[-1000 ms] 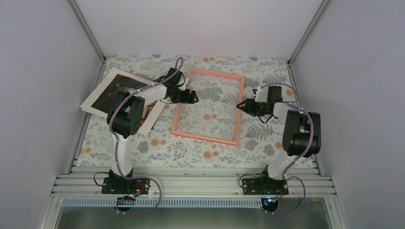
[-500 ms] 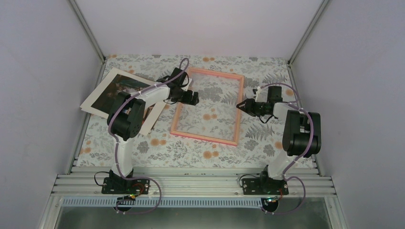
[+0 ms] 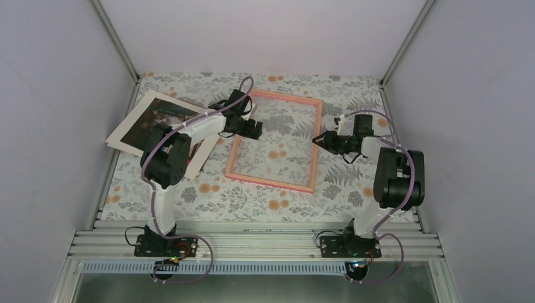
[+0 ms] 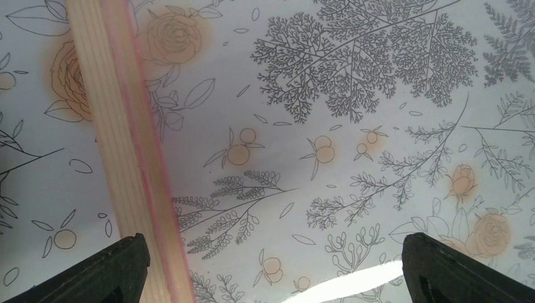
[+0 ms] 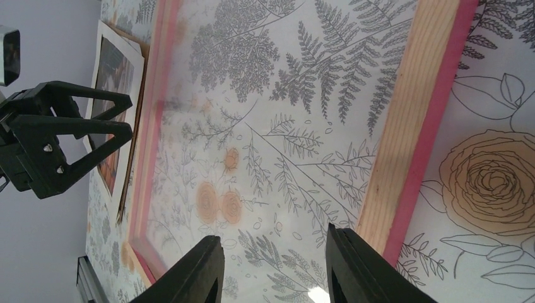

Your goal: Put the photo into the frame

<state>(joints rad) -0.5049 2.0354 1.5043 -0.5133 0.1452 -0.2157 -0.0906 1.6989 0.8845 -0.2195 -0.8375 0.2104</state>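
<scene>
My left gripper is wide open and holds nothing. It hangs over the left bar of the pink frame, near the bar's middle. My right gripper is at the frame's right bar. Its fingers are part way open with nothing between them. I cannot tell if one of them touches the bar.

The frame lies flat with no picture in it. The photo lies just to the left of the frame, on a brown board, and my left arm covers part of it.

I think the next job is to fetch the photo. To do it well, I should go left from the frame and come down on a photo edge that sticks out past the board. Then I pinch only the paper, not the board too. A soft pinch is best, so the paper does not bend. My right gripper could stay by the frame's right bar to stop the frame from sliding.
</scene>
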